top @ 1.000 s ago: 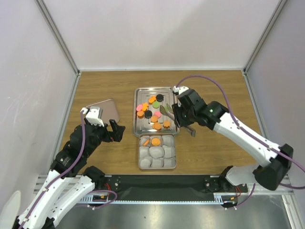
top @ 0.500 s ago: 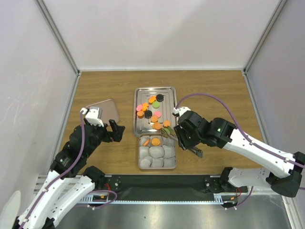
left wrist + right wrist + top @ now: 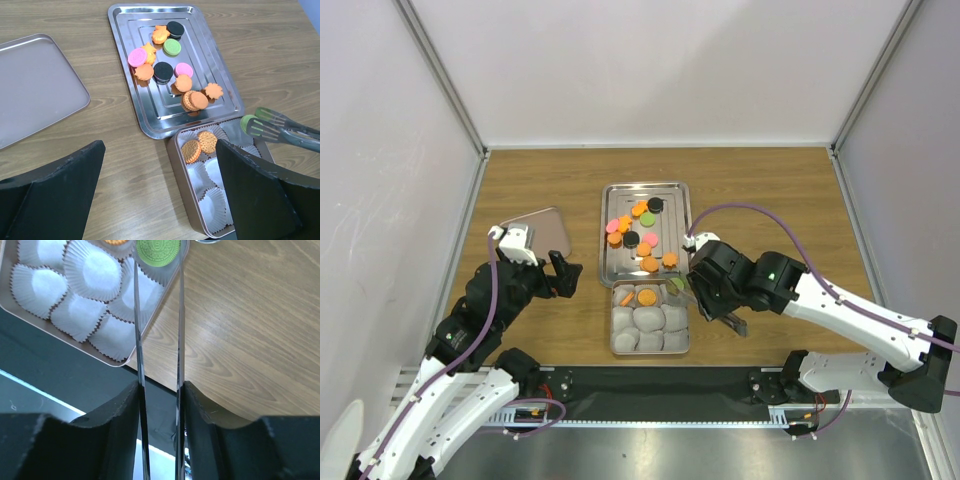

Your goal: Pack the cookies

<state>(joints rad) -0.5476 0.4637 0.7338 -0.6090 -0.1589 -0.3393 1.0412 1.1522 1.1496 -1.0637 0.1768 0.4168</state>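
Note:
Loose cookies [image 3: 642, 232] in orange, black, green and pink lie on the steel tray [image 3: 606, 230]. Two orange cookies [image 3: 199, 145] sit in the far-left paper cups of the brown box [image 3: 614, 322]. My right gripper [image 3: 159, 390] is shut on metal tongs [image 3: 179, 340], and the tongs' tips pinch a green cookie [image 3: 158, 248] over the box's far right corner. The tongs [image 3: 285, 132] and green cookie [image 3: 248, 122] also show in the left wrist view. My left gripper [image 3: 160, 150] hangs open above bare table left of the box, holding nothing.
A brown lid [image 3: 545, 232] lies left of the tray. White paper cups [image 3: 92, 267] fill the box. The table's near edge and the black base strip [image 3: 60, 370] run just below the box.
My right arm carried the tongs with the green cookie from the tray toward me to the box's far right corner. The left arm has stayed still.

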